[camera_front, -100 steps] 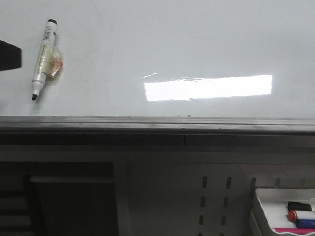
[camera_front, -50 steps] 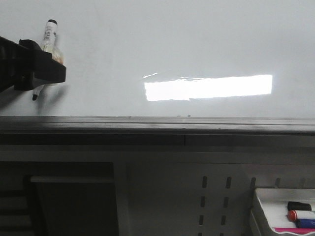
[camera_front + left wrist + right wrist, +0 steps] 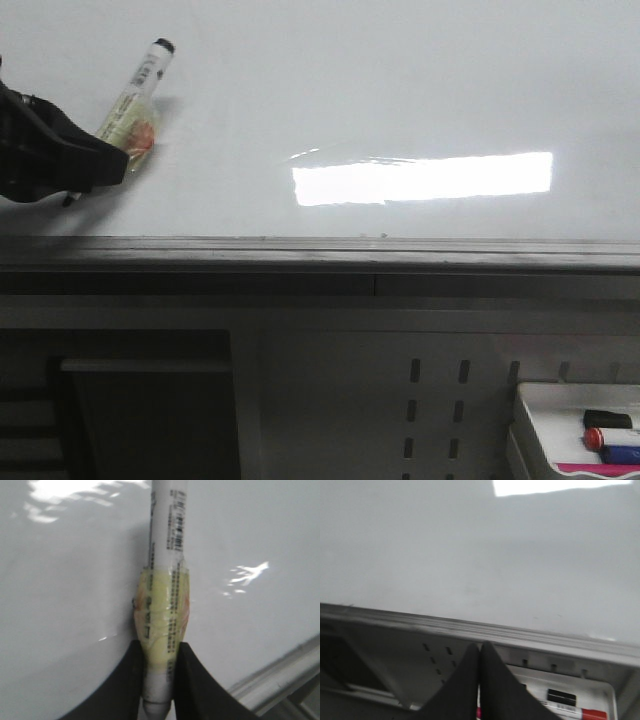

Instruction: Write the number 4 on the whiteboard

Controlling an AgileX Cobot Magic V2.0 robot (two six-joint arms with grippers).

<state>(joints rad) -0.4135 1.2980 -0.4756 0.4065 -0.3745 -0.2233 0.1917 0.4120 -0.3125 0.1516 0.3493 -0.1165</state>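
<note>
The whiteboard [image 3: 400, 90] fills the upper front view, glossy with a bright rectangular reflection [image 3: 420, 178]. A white marker pen [image 3: 140, 90] with yellowish tape round its middle lies tilted at the board's left, black end pointing up and right. My left gripper [image 3: 95, 160] is shut on the pen's lower part. In the left wrist view the black fingers [image 3: 131, 680] squeeze the taped pen [image 3: 165, 555] just above its tip, over the whiteboard [image 3: 60, 605]. My right gripper [image 3: 480, 647] is shut on nothing, near the whiteboard [image 3: 470, 555]. The number 4 is out of view.
A grey metal frame edge [image 3: 300, 250] runs along the board's near side. Below it is a perforated panel [image 3: 440, 410]. A small white tray [image 3: 530, 410] with several markers sits at the lower right, also in the right wrist view as the tray [image 3: 535, 677].
My left gripper came in from the left and closed on the pen. The pen has swung so its black end now points up and right.
</note>
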